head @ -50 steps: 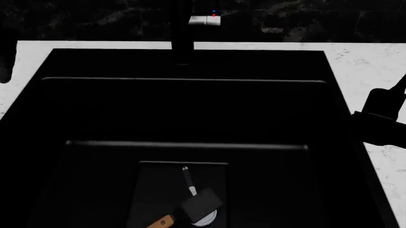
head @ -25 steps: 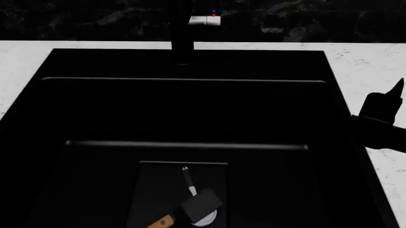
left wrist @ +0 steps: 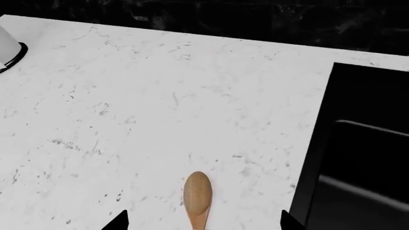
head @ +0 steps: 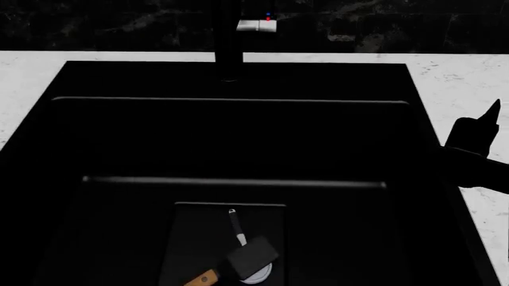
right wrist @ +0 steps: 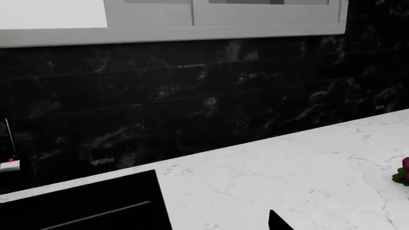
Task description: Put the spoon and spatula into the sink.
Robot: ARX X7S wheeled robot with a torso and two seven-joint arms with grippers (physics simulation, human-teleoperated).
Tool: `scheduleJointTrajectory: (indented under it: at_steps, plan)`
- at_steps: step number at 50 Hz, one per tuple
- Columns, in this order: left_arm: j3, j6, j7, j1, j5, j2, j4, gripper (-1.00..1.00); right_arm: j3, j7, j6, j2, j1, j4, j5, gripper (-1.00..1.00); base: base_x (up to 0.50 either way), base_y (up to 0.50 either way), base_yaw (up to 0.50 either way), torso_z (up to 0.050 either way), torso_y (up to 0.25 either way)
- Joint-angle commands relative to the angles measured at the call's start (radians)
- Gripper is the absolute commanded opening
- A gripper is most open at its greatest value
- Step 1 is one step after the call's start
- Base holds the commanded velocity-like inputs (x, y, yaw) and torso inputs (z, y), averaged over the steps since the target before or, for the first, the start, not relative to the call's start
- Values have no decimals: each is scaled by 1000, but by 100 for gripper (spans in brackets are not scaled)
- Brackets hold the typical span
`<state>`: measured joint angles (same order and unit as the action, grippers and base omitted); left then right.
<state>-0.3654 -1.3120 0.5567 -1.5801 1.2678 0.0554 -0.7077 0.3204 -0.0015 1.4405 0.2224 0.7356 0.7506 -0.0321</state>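
The wooden spoon [left wrist: 197, 195] lies on the white countertop [left wrist: 128, 105], its handle running toward my wrist. My left gripper [left wrist: 202, 223] hovers over it, open, with one dark fingertip [left wrist: 118, 222] on each side of the handle and not touching it. The spatula [head: 251, 257] rests on the floor of the black sink [head: 238, 143], black blade up and wooden handle toward the near edge. My right gripper [head: 480, 130] is over the counter at the sink's right rim, open and empty. Only one of its fingertips [right wrist: 277, 222] shows in the right wrist view.
A white round-headed utensil with a thin black handle [head: 238, 229] lies under the spatula blade. The black faucet [head: 229, 42] stands at the sink's back. A white object [left wrist: 6, 45] sits far off on the left counter; a small purple-green item [right wrist: 403, 172] is on the right counter.
The dark shape at the head view's left edge has gone out of sight. My right gripper has shifted slightly at the sink's right rim. The spatula has not moved.
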Motion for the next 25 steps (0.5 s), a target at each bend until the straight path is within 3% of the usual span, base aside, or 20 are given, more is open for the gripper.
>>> scheduleJointTrajectory:
  at_steps: [1,25]
  plan:
    - [-150,95,-305,-96,-170,-1,-208,100,-4,-2,-5,1,-2,-2,1,100,0,0,0,0,0]
    - [-69,67,-261,-10,-115,11,-184,100,5,4,-35,-9,-25,-21,-6,100,0,0,0,0,0]
